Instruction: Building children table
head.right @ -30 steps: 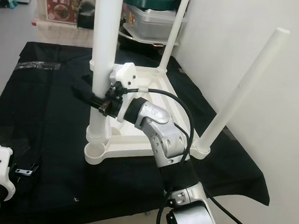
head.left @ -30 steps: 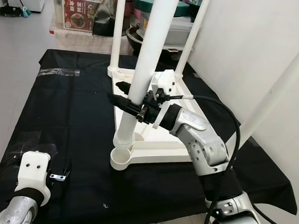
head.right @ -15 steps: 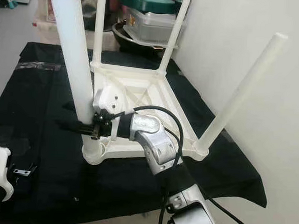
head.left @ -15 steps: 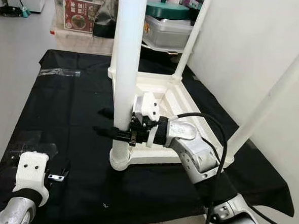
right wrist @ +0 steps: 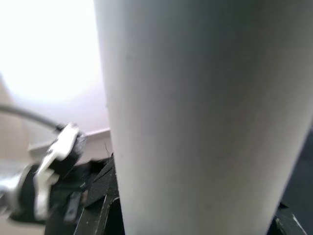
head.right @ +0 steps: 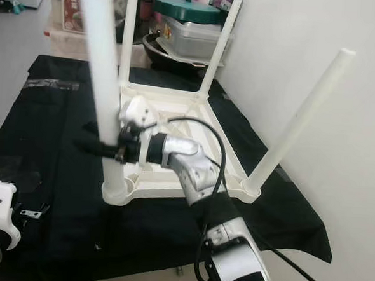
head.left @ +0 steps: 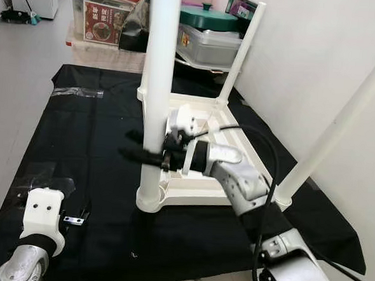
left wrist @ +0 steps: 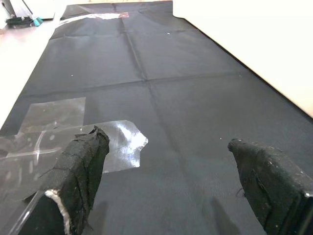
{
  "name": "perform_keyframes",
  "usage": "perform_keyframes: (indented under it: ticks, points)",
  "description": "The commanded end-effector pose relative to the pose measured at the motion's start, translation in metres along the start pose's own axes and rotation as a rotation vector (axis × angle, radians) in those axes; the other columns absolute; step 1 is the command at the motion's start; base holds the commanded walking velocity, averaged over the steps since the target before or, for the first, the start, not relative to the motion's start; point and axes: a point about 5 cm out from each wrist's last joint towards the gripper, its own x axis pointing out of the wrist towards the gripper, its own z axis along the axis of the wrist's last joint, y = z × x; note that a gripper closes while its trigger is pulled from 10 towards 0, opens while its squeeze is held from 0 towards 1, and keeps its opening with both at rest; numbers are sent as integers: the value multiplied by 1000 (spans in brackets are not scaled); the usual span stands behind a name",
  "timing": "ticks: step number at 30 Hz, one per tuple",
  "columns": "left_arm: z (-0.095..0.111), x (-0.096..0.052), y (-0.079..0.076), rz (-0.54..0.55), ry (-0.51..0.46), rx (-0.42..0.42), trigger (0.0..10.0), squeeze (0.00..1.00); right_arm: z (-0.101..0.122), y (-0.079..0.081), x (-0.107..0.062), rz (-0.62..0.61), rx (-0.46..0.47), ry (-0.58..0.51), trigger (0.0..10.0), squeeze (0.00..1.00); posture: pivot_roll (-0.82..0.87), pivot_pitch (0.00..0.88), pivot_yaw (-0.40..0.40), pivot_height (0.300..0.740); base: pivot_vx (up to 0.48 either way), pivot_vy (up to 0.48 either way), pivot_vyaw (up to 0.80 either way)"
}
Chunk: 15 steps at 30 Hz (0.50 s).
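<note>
Upturned white plastic children's table (head.left: 207, 132) on black cloth (head.left: 86, 128). Right gripper (head.left: 149, 156), jaws clamped round white tubular leg (head.left: 157, 94) at near-left corner socket; tilt risks jamming. Left gripper (left wrist: 171, 186), jaws parted.

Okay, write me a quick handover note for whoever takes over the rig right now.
Right tool: shut on the near-left leg, low down; the leg stands upright in its corner socket.
Left tool: open, idle, low over the black cloth.
Tabletop: upside down on the cloth; the three other legs stand in their corners.
Done: three legs in place.
Left: check that the held leg is seated, release, turn the table upright.
</note>
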Motion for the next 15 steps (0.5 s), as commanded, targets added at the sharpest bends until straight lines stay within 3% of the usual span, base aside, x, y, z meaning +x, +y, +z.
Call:
perform_keyframes:
  ticks: [1,15]
  points:
    - [2,0,-8,-20,-14,-25,10000,0,4,-8,-5,-44,38,-28,10000,0,233,0,-172,740,0,0,0]
    - [2,3,-9,-28,-18,-25,10000,0,-5,-15,-12,-75,-20,12,10000,0,231,0,-170,740,0,0,0]
